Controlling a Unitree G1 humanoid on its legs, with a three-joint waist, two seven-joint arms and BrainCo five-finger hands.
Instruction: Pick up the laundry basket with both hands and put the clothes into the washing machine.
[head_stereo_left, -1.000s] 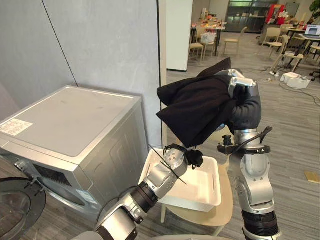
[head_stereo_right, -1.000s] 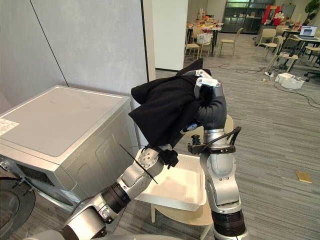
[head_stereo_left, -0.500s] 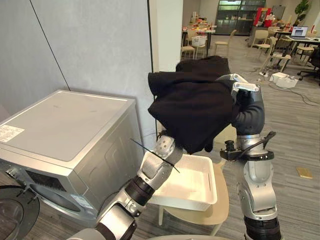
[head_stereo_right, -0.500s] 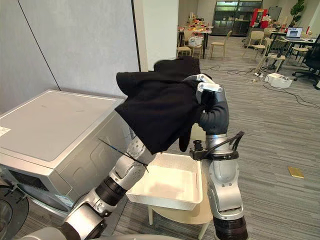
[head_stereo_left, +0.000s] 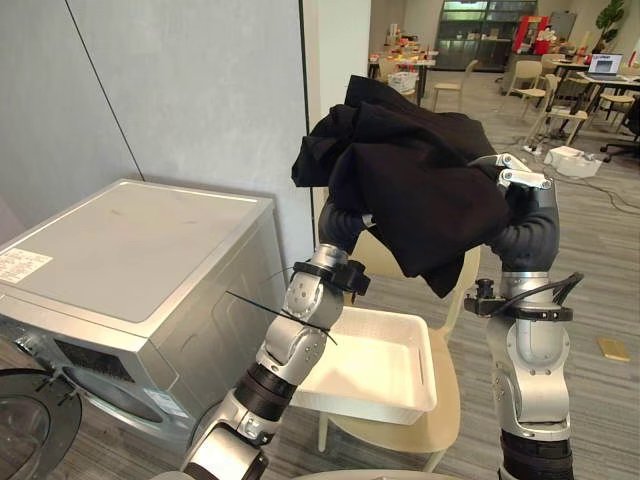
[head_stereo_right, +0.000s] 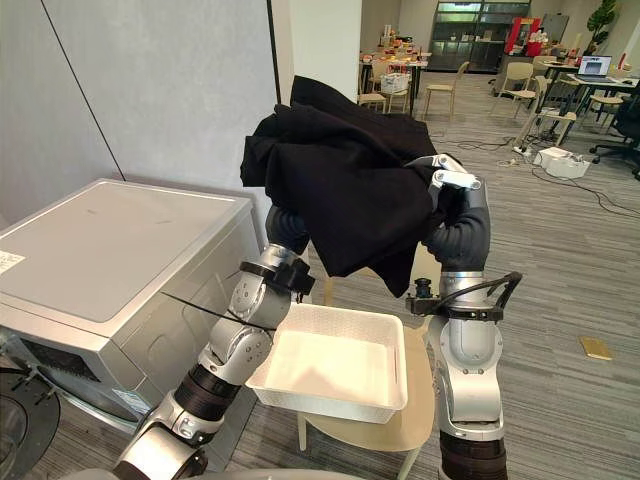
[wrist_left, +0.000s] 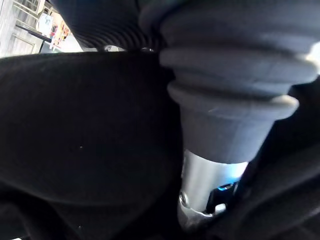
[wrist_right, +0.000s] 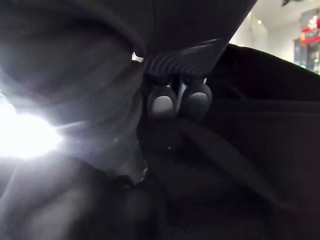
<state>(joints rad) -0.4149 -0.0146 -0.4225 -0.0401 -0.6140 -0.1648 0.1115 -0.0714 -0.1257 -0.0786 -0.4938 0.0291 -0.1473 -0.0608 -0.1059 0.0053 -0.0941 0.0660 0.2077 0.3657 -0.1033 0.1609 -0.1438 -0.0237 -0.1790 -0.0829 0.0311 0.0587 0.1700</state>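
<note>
A black garment (head_stereo_left: 410, 185) is bunched up high above the white laundry basket (head_stereo_left: 405, 385), which rests on a light wooden chair (head_stereo_left: 445, 425). My right hand (head_stereo_left: 517, 178) is at the cloth's right side; its dark fingertips (wrist_right: 153, 104) curl into the black folds. From below, my left hand (head_stereo_left: 340, 222) reaches up under the left part of the garment, and the cloth (wrist_left: 85, 130) covers it past the ribbed cover (wrist_left: 230, 100). The basket's inside looks bare. The silver washing machine (head_stereo_left: 130, 255) stands to the left, with its round door (head_stereo_left: 30, 420) swung open at the lower left.
A grey wall (head_stereo_left: 190, 90) and a white column (head_stereo_left: 335, 60) rise behind the machine. Grey plank floor (head_stereo_left: 600, 270) stretches to the right. Tables and chairs (head_stereo_left: 545, 75) stand far back in the room.
My left arm has raised the black garment higher. My left hand rose from basket height up under the cloth, and the garment is now more bunched. The view has shifted a little.
</note>
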